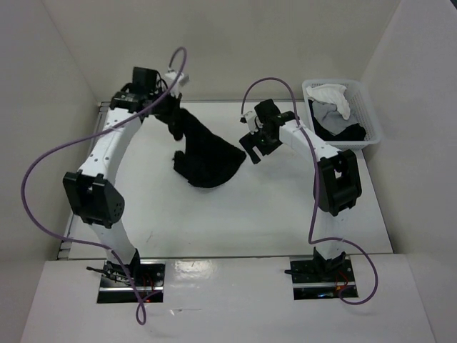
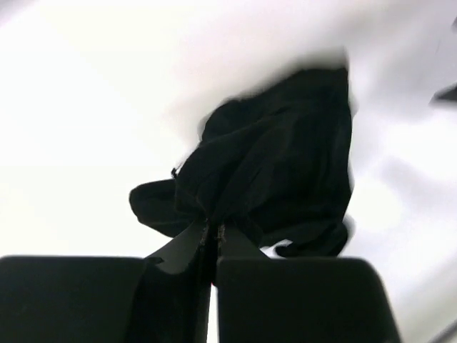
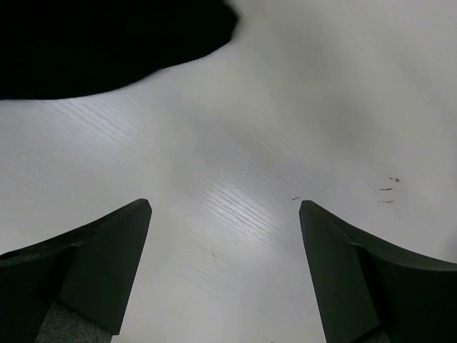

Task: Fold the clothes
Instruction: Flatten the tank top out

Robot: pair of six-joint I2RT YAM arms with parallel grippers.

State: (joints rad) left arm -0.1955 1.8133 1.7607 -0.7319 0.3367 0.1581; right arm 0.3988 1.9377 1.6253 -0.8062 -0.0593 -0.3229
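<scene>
- The left gripper (image 2: 212, 232) has its jaws pressed together on a bunched fold of the black top (image 2: 278, 157). In the left wrist view the cloth is pinched right at the tips, and the rest spreads away from them in a crumpled mass.
- From above, the left gripper (image 1: 173, 126) grips the narrow upper end of the black top (image 1: 208, 158) above the table, left of centre. The fabric fans out from that pinch toward the table's middle, and its wide lower part hangs spread out above the surface.
- The right gripper (image 3: 225, 207) stands wide, with nothing between its fingers (image 3: 93, 264) and only table surface under the gap.
- An edge of the black top lies beyond the right fingertips, up and to the left in that wrist view, apart from both.
- In the top view the right gripper sits just beside the cloth's right edge; whether it touches the cloth cannot be told.
- A white basket (image 1: 353, 146) at the far right corner holds a white garment (image 1: 332, 96) and a grey garment (image 1: 325, 116).
</scene>
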